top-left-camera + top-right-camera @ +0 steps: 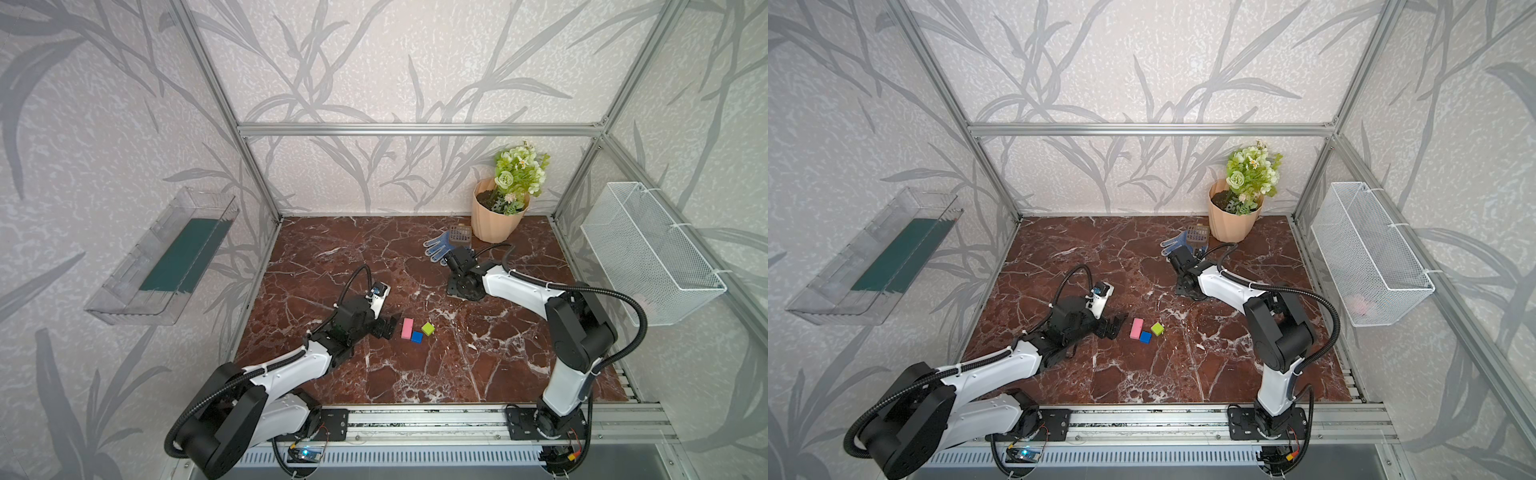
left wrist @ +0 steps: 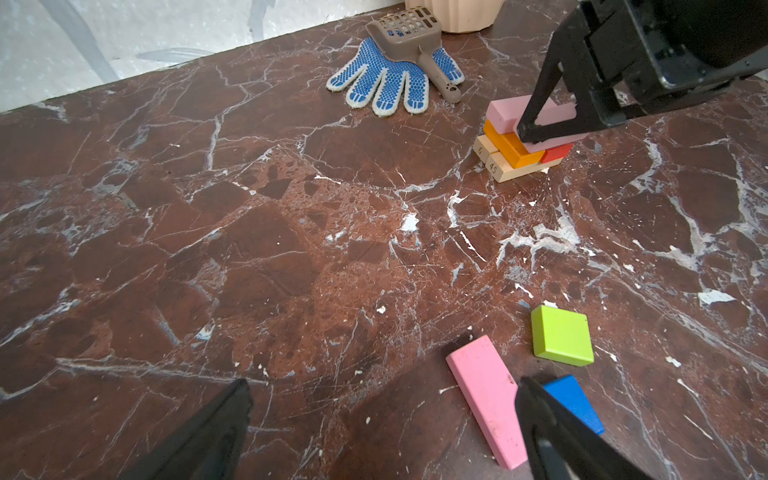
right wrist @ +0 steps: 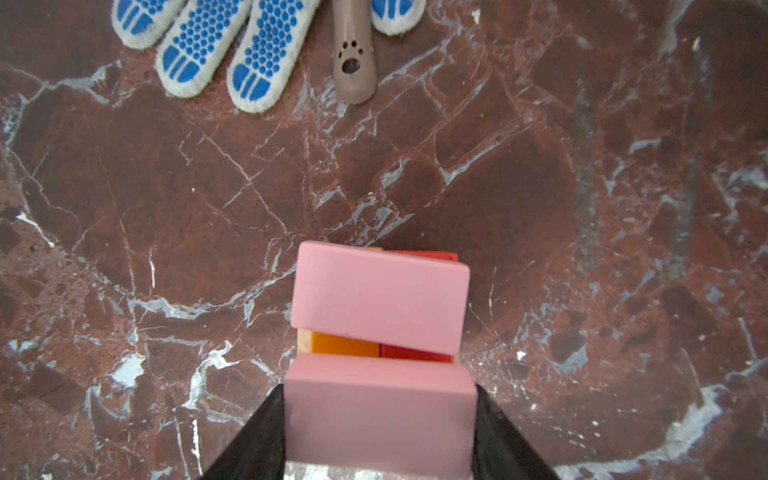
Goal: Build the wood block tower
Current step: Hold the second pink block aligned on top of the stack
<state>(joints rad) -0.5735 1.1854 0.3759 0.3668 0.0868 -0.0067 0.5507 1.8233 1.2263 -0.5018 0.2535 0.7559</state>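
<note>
Right now the right gripper (image 3: 379, 392) pinches a pink block (image 3: 380, 419) across its short sides, one finger on each end. It holds that block at the tower (image 2: 515, 149), just beside a second pink block (image 3: 380, 295) already lying on top. Beneath those sit an orange block (image 2: 511, 145) and a red block (image 2: 557, 151), laid side by side on tan blocks (image 2: 498, 166). So the step in hand looks like finishing the pink layer. Whether the held block is fully seated I cannot tell. Next, the jaws should part gently and lift straight up, so the neighbour is not nudged.

The left gripper (image 2: 384, 384) is spread wide and empty, low over the marble table (image 1: 353, 257). It is near a loose pink block (image 1: 407, 328), a blue cube (image 1: 417, 337) and a green cube (image 1: 428, 329), well apart from the tower. One of these probably comes next.
</note>
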